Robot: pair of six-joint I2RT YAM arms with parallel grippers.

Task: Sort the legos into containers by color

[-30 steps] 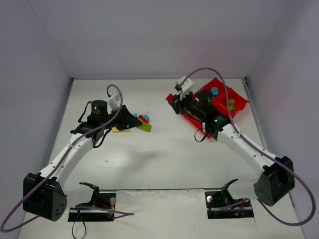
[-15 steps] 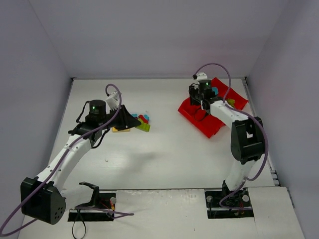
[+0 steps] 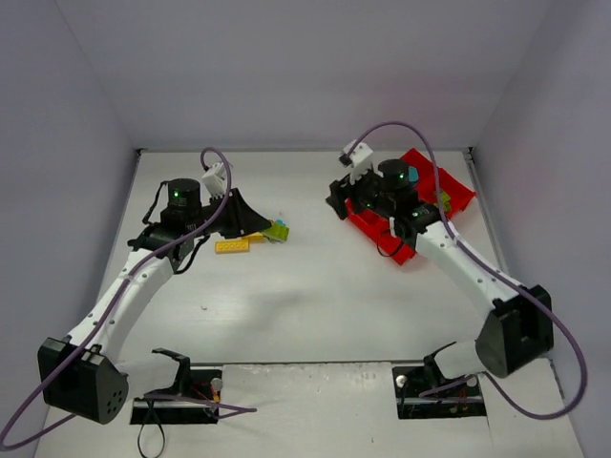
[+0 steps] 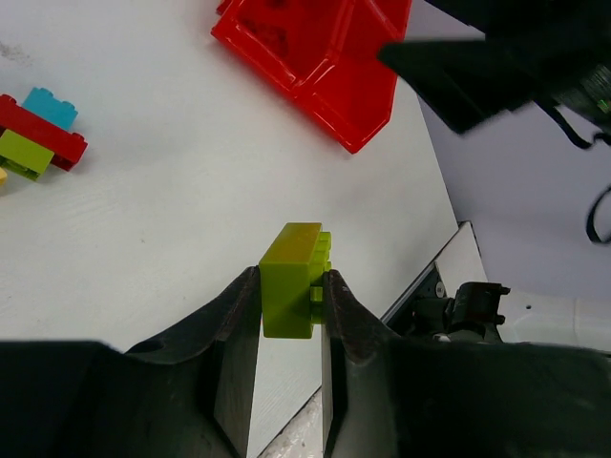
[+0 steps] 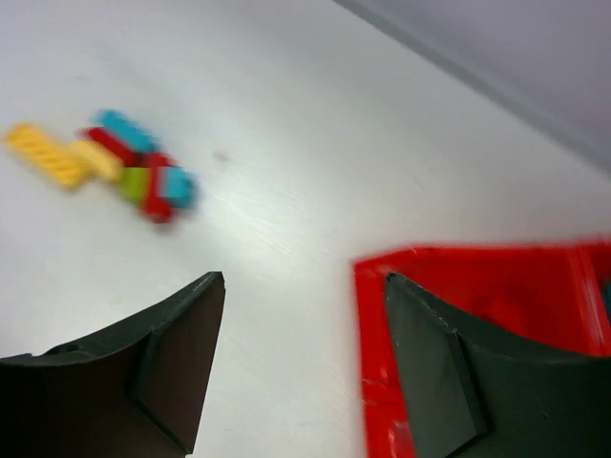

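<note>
My left gripper is shut on a lime green lego and holds it above the white table; in the top view the gripper is at centre left with the green lego at its tip. A yellow lego lies just below it. A cyan, a red and a lime lego lie together on the table. The red tray sits at the right. My right gripper is open and empty over the tray's left edge, and shows in the top view.
A cyan lego and a green lego lie in the tray's far compartments. The blurred right wrist view shows the lego pile far to the left. Walls enclose the table at back, left and right.
My left gripper has risen and shifted slightly back with the green lego in it. My right arm swung over the tray and has come back to its left edge.
</note>
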